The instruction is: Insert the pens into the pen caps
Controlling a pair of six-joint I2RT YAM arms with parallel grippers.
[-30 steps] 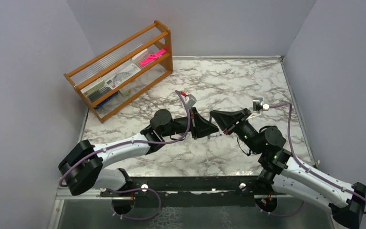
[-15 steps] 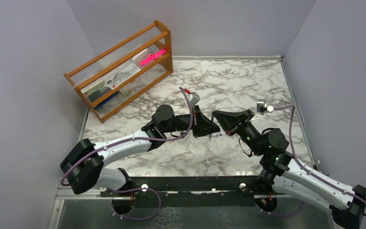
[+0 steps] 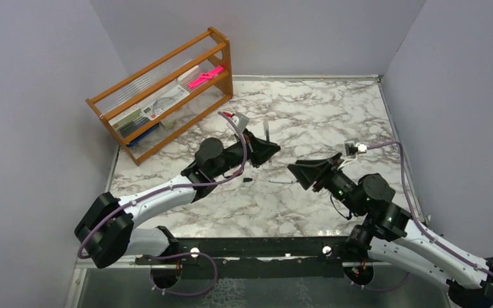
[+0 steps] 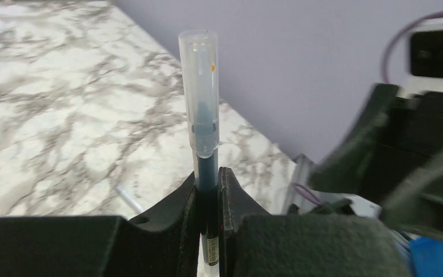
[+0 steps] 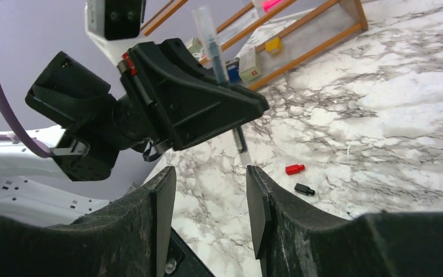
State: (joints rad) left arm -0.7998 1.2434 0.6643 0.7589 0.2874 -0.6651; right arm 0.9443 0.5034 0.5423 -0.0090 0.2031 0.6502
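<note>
A: Where do we log the orange slatted wooden rack (image 3: 167, 90)?
B: Far left on the marble-patterned table (image 3: 334, 109). Dark stick pen (image 4: 206, 170) upright in the left gripper (image 4: 207, 182), clear plastic cap (image 4: 199, 81) on top, right gripper (image 5: 210, 184) opposite.
A: Loose caps?
B: We note small red cap (image 5: 294, 169) beside small black cap (image 5: 304, 188), on the table near the left gripper.

Marble table (image 3: 321, 109), wooden rack (image 3: 221, 48), pink object (image 3: 205, 77), perhaps plastic
</note>
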